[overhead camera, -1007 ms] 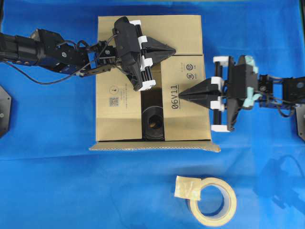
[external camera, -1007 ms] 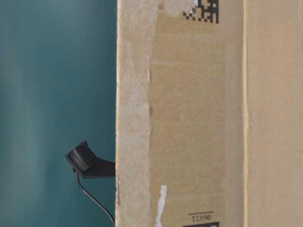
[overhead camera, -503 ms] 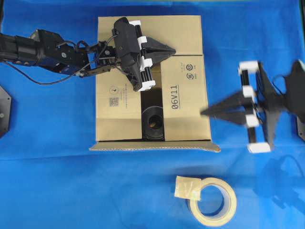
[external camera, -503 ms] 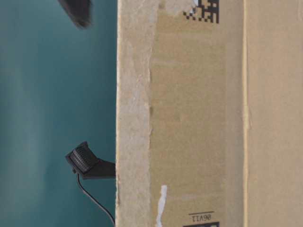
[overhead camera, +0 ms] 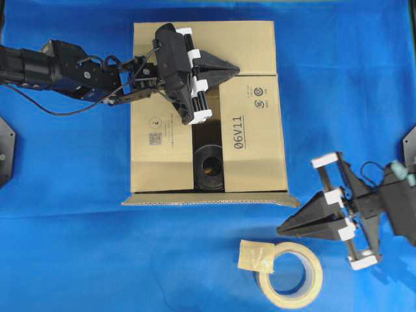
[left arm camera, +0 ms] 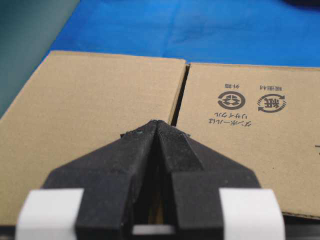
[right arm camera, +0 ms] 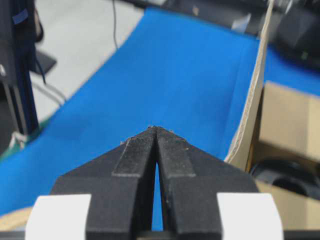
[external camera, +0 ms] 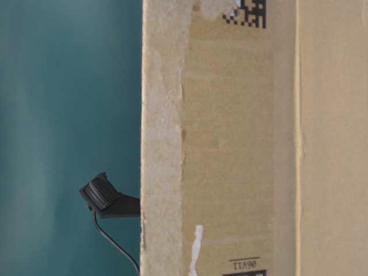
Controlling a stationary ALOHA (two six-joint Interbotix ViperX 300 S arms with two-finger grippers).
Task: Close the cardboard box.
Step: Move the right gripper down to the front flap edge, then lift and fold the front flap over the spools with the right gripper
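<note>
Tape roll [overhead camera: 290, 274] nearest, on counter [overhead camera: 78, 247]. Right end effector [overhead camera: 281, 230] clenched, empty, poised beside box's [overhead camera: 253, 169] upright near flap [overhead camera: 211, 199], prob. to fold it. Box mid-counter. Left end effector [overhead camera: 235, 67] clenched, empty, pressing far flaps flat.

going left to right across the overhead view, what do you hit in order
left arm → left hand, shut and resting on top of the cardboard box → tape roll on the blue cloth → right hand, shut, just above the roll → right arm
</note>
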